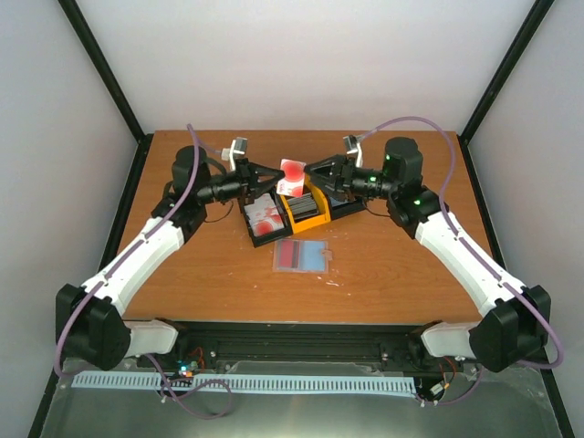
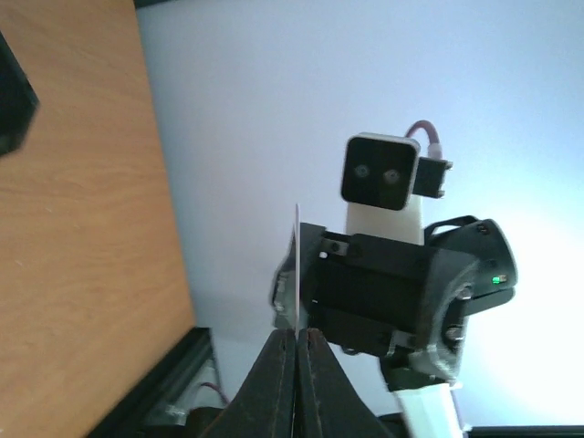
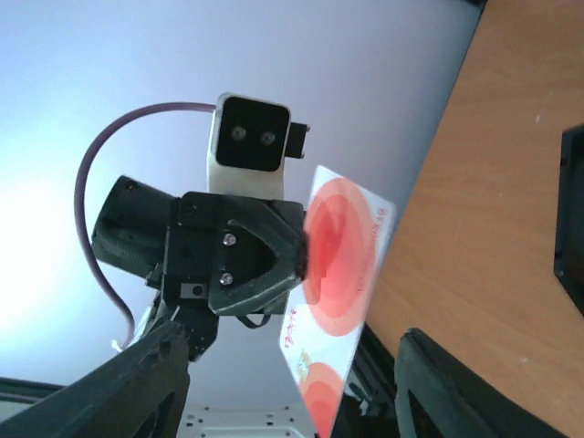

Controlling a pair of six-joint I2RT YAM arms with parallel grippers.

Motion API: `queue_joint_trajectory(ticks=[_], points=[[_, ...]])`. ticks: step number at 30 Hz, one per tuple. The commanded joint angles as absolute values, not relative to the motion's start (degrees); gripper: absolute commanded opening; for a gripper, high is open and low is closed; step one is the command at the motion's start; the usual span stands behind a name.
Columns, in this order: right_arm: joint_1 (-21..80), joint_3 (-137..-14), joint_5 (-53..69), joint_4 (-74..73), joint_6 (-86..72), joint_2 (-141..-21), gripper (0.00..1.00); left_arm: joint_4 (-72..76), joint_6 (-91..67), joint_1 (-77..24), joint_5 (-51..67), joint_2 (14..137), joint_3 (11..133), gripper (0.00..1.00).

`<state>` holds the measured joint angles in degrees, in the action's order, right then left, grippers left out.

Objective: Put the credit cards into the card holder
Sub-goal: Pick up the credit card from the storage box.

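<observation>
A white credit card with red blotches (image 1: 293, 172) hangs in the air above the yellow card holder (image 1: 306, 212). My left gripper (image 1: 280, 174) is shut on its left edge. In the left wrist view the card (image 2: 297, 265) shows edge-on, pinched between the closed fingers (image 2: 285, 365). My right gripper (image 1: 311, 172) faces it from the right, open. In the right wrist view the card (image 3: 342, 292) stands between the wide-apart fingers (image 3: 137, 392) without touching them. More white-and-red cards (image 1: 265, 215) lie in a black tray (image 1: 259, 239). A red and a blue card (image 1: 301, 255) lie flat on the table.
The black tray sits directly left of the card holder, and a black box (image 1: 336, 197) sits on its right. The flat cards rest in a clear sleeve (image 1: 327, 259) just in front of the holder. Black frame posts (image 1: 105, 73) rise at the table's back corners.
</observation>
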<state>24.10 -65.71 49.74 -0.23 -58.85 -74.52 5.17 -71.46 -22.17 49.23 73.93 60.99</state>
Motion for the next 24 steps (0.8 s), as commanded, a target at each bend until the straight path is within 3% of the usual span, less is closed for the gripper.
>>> queue_joint_trajectory(ticks=[1, 6, 14, 16, 20, 23, 24], points=[[25.56, -69.47, 48.14, -10.86, -63.71, -76.1, 0.58, 15.87, -87.79, -21.88, 50.76, 69.07, 58.81, 0.01], [26.57, -67.68, 47.19, -10.55, -63.47, -74.82, 0.66, 18.42, -89.58, -22.26, 50.46, 68.0, 56.64, 0.01], [28.74, -65.35, 51.58, 2.41, -68.89, -73.93, 0.65, 13.63, -84.97, -22.66, 48.4, 67.42, 58.16, 0.01], [28.74, -64.5, 49.45, 2.6, -69.2, -73.04, 0.63, 12.93, -84.39, -22.67, 47.92, 67.41, 58.21, 0.01], [28.68, -64.9, 40.15, -6.53, -66.39, -70.55, 0.49, 9.37, -82.75, -22.57, 44.25, 66.1, 58.03, 0.01], [28.74, -65.24, 37.23, -8.9, -64.33, -69.35, 0.45, 9.1, -82.36, -22.64, 43.38, 66.15, 57.96, 0.01], [28.78, -65.01, 37.56, -7.84, -64.38, -69.23, 0.49, 9.23, -82.35, -22.63, 43.27, 66.16, 57.74, 0.01]])
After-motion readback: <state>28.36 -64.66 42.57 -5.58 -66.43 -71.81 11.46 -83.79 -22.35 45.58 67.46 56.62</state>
